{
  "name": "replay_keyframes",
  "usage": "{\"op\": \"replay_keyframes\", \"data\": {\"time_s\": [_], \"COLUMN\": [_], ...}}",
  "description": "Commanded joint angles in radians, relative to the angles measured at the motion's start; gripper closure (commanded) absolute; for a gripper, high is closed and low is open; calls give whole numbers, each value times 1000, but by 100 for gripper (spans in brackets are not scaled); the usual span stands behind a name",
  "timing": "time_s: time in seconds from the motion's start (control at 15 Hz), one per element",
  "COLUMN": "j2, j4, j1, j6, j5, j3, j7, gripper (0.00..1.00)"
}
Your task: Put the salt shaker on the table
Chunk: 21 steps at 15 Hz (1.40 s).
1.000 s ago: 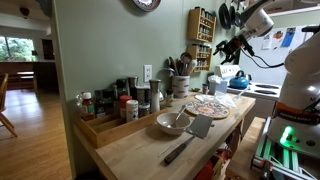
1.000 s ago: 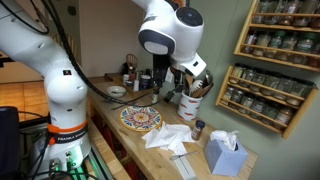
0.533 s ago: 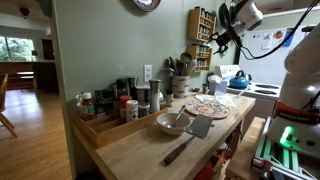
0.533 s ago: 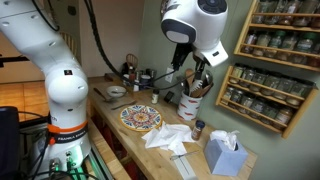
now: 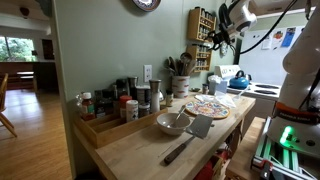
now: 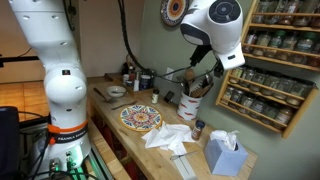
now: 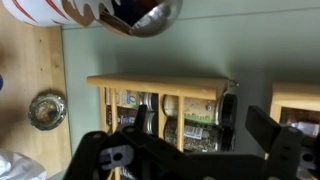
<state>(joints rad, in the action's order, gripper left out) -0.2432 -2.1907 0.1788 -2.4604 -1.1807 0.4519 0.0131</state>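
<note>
Claw (image 5: 214, 38) (spread wide, empty) has risen closer to the spice rack (image 5: 202, 24) above the table (image 5: 130, 150)

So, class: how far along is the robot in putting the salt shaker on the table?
Done: nothing; the gripper is open and empty. In hand: it hangs facing the wall spice rack. Left: grasping the shaker, which I can't pick out, and setting it on the wooden table.
</note>
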Motion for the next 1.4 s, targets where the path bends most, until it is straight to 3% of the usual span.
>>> {"op": "replay_keyframes", "data": {"time_s": [0.0, 0.47, 1.33], "j2": [75, 160, 227], "j4": [69, 138, 180], "j1": [38, 49, 28], "j6": [-43, -161, -247], "j5": [-122, -121, -135], "j3": [-49, -124, -119], "j7": [-4, -32, -163], "gripper": [0, 0, 0]}}
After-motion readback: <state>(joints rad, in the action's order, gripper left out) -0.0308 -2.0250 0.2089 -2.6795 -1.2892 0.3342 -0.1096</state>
